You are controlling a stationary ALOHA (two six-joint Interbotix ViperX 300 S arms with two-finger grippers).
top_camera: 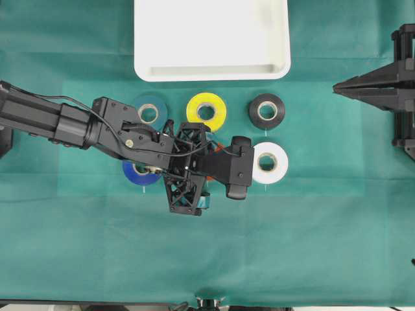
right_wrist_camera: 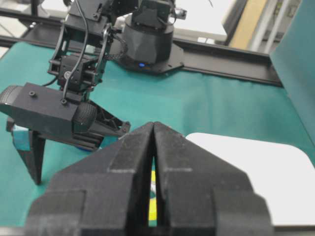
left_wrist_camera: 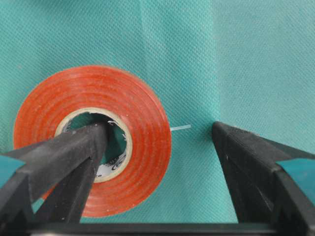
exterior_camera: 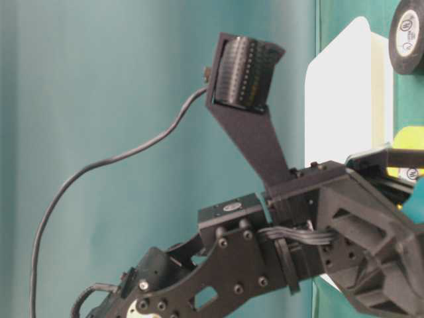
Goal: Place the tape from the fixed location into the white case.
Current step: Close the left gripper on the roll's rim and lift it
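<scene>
Left gripper (left_wrist_camera: 157, 147), jaws spread wide and holding nothing, straddles one wall of the tape (left_wrist_camera: 93, 140), which lies flat on the cloth (left_wrist_camera: 246, 59) short of the white case (top_camera: 211, 70). Right gripper (right_wrist_camera: 152, 147) is closed, empty. Risk: an off-centre pinch could tip the roll.

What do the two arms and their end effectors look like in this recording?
Both arms are matte black. The left arm has boxy links, a lattice-like end effector frame, a thin black cable looping along it and a wrist camera on a black bracket. The left end effector has wedge-shaped black fingers with teal patches near their bases. The right end effector has long, tapering black fingers.
</scene>
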